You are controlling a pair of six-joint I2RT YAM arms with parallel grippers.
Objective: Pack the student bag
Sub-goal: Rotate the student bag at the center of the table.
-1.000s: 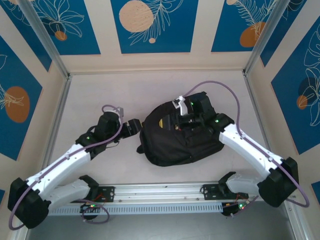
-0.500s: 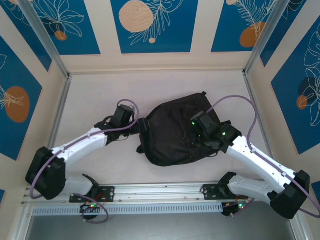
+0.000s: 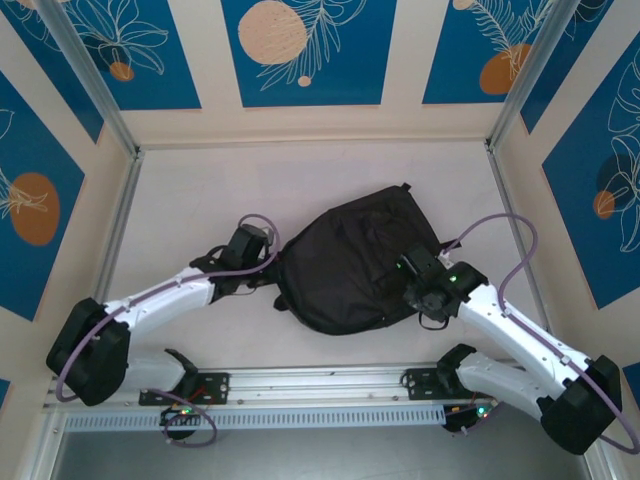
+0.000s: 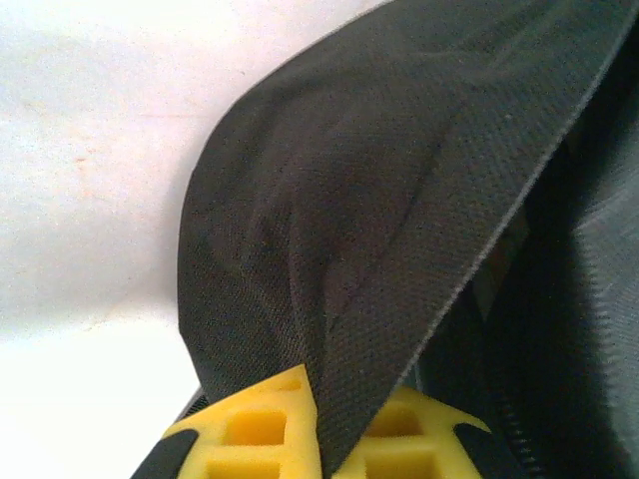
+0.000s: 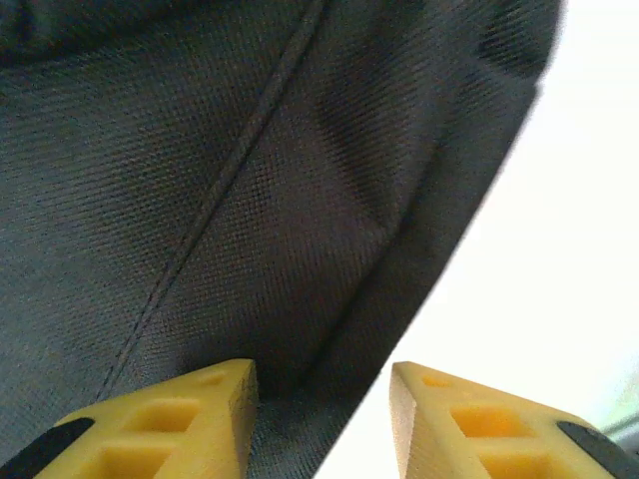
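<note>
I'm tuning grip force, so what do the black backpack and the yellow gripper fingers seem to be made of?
The backpack: matte black woven synthetic, likely nylon or polyester; fine weave, soft folds and a stitched seam show up close. The right gripper fingers: matte yellow plastic, perhaps printed or rubbery, with square hollow cells; stiffness can't be judged.

Worktop (image 3: 200, 190): pale off-white, matte, and it reads plain white in both wrist views (image 4: 90, 150) (image 5: 559, 249). Back wall (image 3: 400, 60): cream, carrying blue panels (image 3: 305, 50) with white leaf line-art and peach/orange discs. Left side wall (image 3: 30, 200) and right side wall (image 3: 600, 190) have the same blue print, one orange disc each. Two bare metal posts run diagonally up from the far corners, left post (image 3: 90, 75) and right post (image 3: 530, 70). Aluminium rail (image 3: 320, 385) spans the near edge, with a slotted strip (image 3: 300, 418) just below it.
</note>
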